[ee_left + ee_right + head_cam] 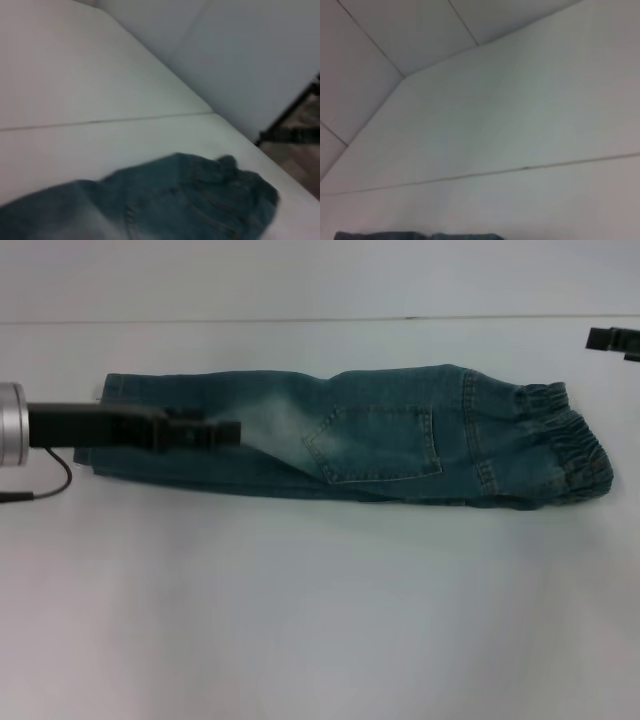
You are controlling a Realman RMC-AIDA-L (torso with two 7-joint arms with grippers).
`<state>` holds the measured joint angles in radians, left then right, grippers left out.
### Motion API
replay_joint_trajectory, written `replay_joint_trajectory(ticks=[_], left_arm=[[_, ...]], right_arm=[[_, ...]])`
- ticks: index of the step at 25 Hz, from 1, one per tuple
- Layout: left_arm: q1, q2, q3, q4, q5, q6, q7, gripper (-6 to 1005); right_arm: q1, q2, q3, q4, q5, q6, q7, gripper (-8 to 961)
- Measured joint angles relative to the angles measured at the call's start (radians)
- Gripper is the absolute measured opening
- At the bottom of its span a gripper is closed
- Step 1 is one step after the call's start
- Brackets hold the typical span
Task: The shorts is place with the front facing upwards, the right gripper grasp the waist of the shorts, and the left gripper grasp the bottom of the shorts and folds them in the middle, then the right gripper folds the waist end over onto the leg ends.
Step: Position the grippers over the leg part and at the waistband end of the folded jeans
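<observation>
the shorts (350, 440) lie folded lengthwise into a long strip on the white worktop (320, 620), pocket side up. the waist of the shorts (565, 445) is at the right end and the leg ends (105, 425) at the left. the left pincer (225, 432) reaches in from the left over the leg part, pressed together on nothing. the right pincer (612, 339) sits at the far right edge, away from the waist; i cannot tell how it stands.

Left arm reaches in level from the left edge, silver wrist ring, black body. Left hand (228, 432) extended toward the right, fingers look close together, holding nothing visible. Right hand (613, 339) only a black sliver at the far right edge, finger state unclear.
</observation>
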<state>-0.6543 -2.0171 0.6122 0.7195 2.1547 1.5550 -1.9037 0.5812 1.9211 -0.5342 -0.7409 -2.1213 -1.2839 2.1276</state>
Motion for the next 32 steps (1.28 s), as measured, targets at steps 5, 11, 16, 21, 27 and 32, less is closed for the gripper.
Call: replay_joint_trajectory(ticks=[5,11,16,21,27,32], left_arm=[[0.011,-0.012,0.014,0.003,0.000,0.034,0.021,859],[0.013,-0.025,0.036,-0.008,-0.001,0.014,0.031,860],[0.015,-0.037,0.060,-0.006,-0.002,0.007,0.026,860],[0.021,-0.042,0.070,-0.006,-0.003,0.006,0.023,859],[0.035,-0.052,0.066,-0.005,-0.005,0.006,0.023,859],[0.038,-0.052,0.080,-0.009,-0.003,0.007,0.021,860]], right_arm=[[0.013,-0.032,-0.017,-0.147,-0.101,-0.167,0.171,917],[0.041,-0.051,-0.025,-0.316,-0.192,-0.356,0.323,913],[0.116,-0.049,-0.036,-0.329,-0.369,-0.428,0.344,906],[0.153,-0.029,-0.115,-0.303,-0.486,-0.408,0.342,898],[0.168,-0.021,-0.197,-0.218,-0.517,-0.314,0.349,888],[0.177,-0.020,-0.212,-0.120,-0.518,-0.216,0.320,881]])
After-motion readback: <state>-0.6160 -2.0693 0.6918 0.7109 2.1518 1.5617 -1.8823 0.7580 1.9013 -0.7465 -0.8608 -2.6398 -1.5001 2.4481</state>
